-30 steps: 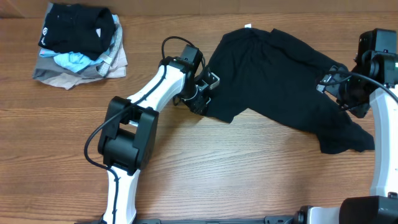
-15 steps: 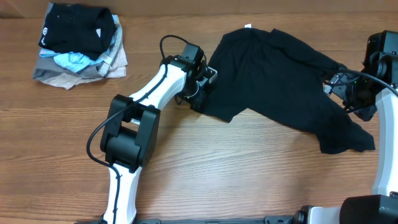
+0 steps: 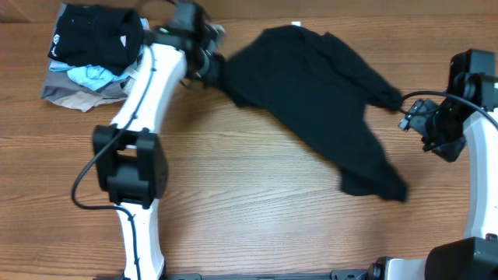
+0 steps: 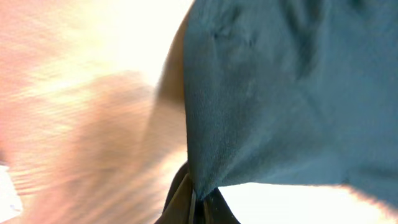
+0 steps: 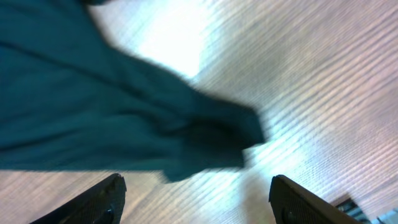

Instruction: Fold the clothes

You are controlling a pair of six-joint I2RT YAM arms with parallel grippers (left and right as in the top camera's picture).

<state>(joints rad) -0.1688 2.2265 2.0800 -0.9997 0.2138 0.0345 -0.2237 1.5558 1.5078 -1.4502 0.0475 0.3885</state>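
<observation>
At upper left, the left gripper (image 3: 212,57) pinches the shirt (image 3: 319,93), apparently spreading it flat; the right gripper (image 3: 418,121) gapes empty and should next grab its free end.

Left tool (image 3: 213,65) hauled black garment (image 3: 311,85) up-left; right tool (image 3: 411,118) open and empty, still apart.

a wood-grain surface (image 3: 257,194) under the arms and black shirt in the overhead view, medium brown, grain running left to right. light's pretty strong: in both wrist views the wood blows out to a pale glare in patches. a pile of folded clothes (image 3: 97,58) sits at the far left corner.
</observation>
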